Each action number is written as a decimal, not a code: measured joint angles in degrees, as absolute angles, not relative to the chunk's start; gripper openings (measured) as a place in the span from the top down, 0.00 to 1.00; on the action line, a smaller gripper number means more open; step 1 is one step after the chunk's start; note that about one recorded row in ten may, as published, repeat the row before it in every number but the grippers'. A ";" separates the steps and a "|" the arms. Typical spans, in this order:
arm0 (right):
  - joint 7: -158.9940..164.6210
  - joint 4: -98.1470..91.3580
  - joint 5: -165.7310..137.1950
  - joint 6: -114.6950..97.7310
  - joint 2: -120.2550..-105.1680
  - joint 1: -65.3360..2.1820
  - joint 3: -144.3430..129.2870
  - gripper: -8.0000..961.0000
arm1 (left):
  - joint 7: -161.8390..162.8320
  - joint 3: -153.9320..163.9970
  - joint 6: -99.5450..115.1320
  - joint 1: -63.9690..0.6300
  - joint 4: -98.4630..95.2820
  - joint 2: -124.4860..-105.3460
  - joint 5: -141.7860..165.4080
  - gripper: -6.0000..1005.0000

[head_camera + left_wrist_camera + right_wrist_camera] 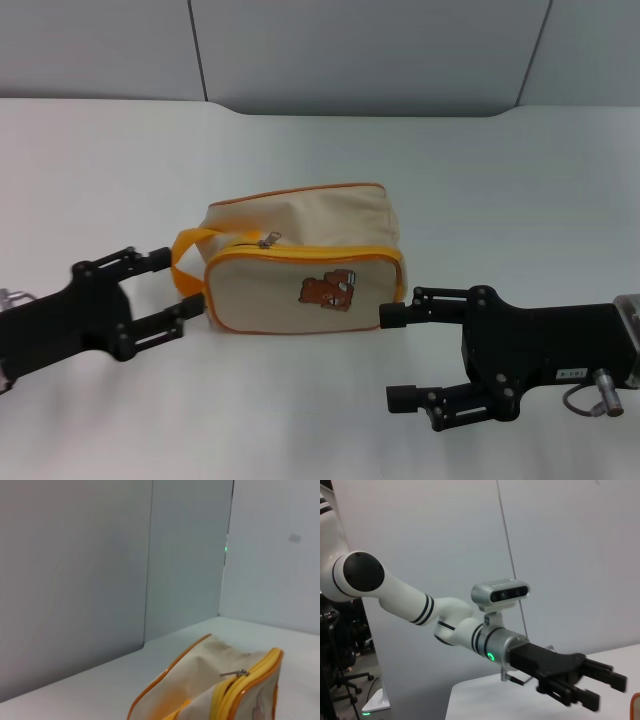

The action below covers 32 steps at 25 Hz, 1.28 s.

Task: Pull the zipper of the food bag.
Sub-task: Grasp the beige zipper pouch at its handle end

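Note:
The cream food bag [300, 255] with yellow-orange piping stands in the middle of the white table, its brown bear patch [328, 290] facing me. The silver zipper pull [268, 239] sits near the bag's left end, close to the orange loop handle [183, 252]. My left gripper [178, 287] is open at the bag's left end, its fingers either side of the handle. My right gripper [397, 357] is open at the bag's right front corner, one fingertip close to it. The left wrist view shows the bag [195, 680] and the zipper pull [235, 673].
The white table [500, 180] runs back to grey wall panels [350, 50]. The right wrist view shows my left arm and its open gripper [600, 686] over the table, with an orange-edged sliver of the bag at the frame edge.

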<state>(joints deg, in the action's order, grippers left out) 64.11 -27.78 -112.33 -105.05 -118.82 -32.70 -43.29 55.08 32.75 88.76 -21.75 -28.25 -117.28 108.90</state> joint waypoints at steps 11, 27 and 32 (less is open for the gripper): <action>64.24 -27.60 -112.33 -105.04 -118.82 -32.60 -42.70 0.14 | 54.27 34.46 80.89 -25.52 -26.06 -118.60 108.90 0.29; 64.30 -27.69 -112.32 -105.03 -118.82 -32.76 -42.68 0.16 | 52.75 36.29 80.41 -26.63 -25.15 -118.74 108.60 0.59; 69.23 -27.74 -109.47 -105.06 -118.80 -33.01 -42.39 0.16 | 52.72 36.75 81.23 -26.81 -25.13 -118.74 108.54 0.76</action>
